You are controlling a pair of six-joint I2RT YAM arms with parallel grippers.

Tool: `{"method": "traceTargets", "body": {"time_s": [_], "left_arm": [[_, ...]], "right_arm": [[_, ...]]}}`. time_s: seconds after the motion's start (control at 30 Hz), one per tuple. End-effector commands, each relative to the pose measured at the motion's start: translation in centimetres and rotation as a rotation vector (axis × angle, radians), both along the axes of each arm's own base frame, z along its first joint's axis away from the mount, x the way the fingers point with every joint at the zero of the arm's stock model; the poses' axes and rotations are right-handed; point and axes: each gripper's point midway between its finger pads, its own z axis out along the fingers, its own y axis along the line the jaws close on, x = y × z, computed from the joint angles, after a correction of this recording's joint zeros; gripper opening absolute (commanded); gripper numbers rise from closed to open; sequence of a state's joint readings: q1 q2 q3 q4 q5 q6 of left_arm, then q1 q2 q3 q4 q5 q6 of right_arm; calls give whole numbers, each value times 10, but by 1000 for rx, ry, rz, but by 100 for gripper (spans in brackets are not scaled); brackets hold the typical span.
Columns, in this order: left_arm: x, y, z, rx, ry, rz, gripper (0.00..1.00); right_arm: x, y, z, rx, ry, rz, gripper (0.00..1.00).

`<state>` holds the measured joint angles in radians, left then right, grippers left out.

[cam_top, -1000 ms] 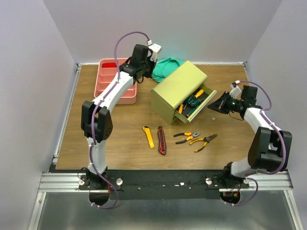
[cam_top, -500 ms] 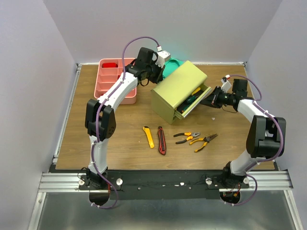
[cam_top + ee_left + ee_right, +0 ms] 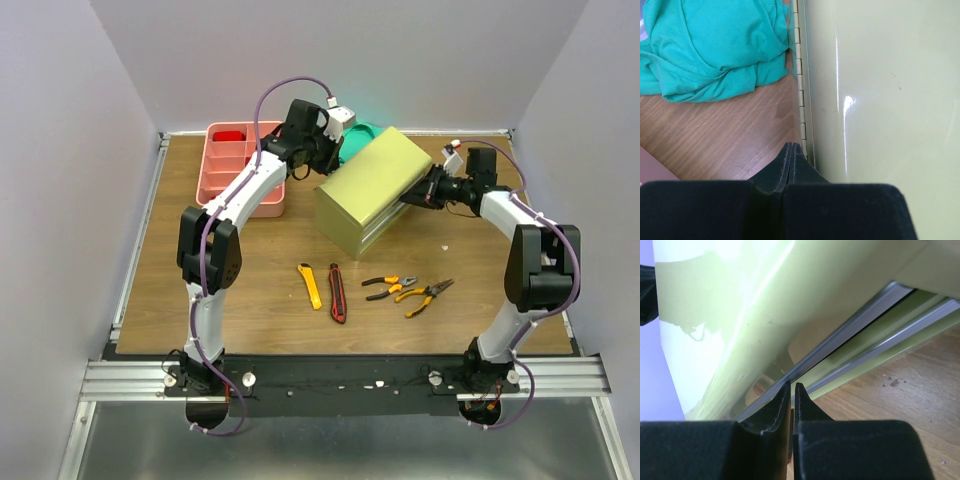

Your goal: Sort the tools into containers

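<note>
**Both end effectors on the chest; four tools left on the table**

The olive-green metal chest (image 3: pixel 365 185) sits mid-table. The right end effector (image 3: pixel 408 198), fingers nearly together on nothing, meets its drawer front. The left end effector (image 3: pixel 322 165), closed and empty, is at its hinged back. Two orange-handled pliers (image 3: pixel 428 294) lie crosswise toward the near edge, closest to the right arm. The yellow utility knife (image 3: pixel 312 285) and red-black utility knife (image 3: pixel 337 292) lie lengthwise beside them.

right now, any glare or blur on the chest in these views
Left wrist: thin glare streak down the chest, cloth sharp. Right wrist: chest washed out at upper left, right tool dark against it. Top view: even light, no glare on it.
</note>
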<state>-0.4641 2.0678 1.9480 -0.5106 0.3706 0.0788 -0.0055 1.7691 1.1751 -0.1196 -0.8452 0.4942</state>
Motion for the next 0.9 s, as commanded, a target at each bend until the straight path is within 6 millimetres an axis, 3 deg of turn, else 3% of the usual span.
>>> {"method": "traceTargets", "body": {"time_s": [0.0, 0.1, 0.2, 0.23, 0.3, 0.33, 0.43, 0.47, 0.53, 0.57, 0.6, 0.63, 0.77, 0.87], "left_arm": [[-20, -15, -1, -20, 40, -56, 0], [-4, -2, 15, 19, -32, 54, 0], [16, 16, 48, 62, -154, 185, 7], [21, 21, 57, 72, -192, 206, 19], [27, 33, 75, 92, -247, 266, 33], [29, 39, 81, 110, -268, 294, 44], [21, 41, 94, 95, -280, 280, 53], [15, 38, 101, 69, -279, 255, 54], [-1, 22, 104, 6, -246, 140, 54], [-11, 18, 106, -22, -230, 101, 55], [-17, 12, 106, -54, -205, 72, 55], [-30, 0, 108, -108, -179, -21, 55], [-55, -19, 96, -181, -100, -183, 53], [-63, -29, 89, -230, -28, -230, 50]], "right_arm": [[6, 3, 7, 12, -15, 8, 16], [-7, -1, 12, -43, -40, 30, 24], [-26, -8, 15, -84, -35, 30, 45], [-35, -14, 7, -85, 5, 15, 55], [-42, -23, 6, -91, 14, -7, 61], [-49, -30, -3, -86, 41, -30, 64], [-52, -37, -1, -40, 10, -52, 68], [-64, -33, -8, 17, 43, -43, 68], [-56, -33, 4, 47, -94, -45, 70], [-66, -30, -10, 78, -55, -63, 70], [-66, -28, -10, 99, -72, -65, 70], [-57, -28, -10, 124, -122, -65, 70], [-46, -21, -20, 277, -58, -102, 68], [-33, -22, -24, 317, -58, -116, 67]]}}
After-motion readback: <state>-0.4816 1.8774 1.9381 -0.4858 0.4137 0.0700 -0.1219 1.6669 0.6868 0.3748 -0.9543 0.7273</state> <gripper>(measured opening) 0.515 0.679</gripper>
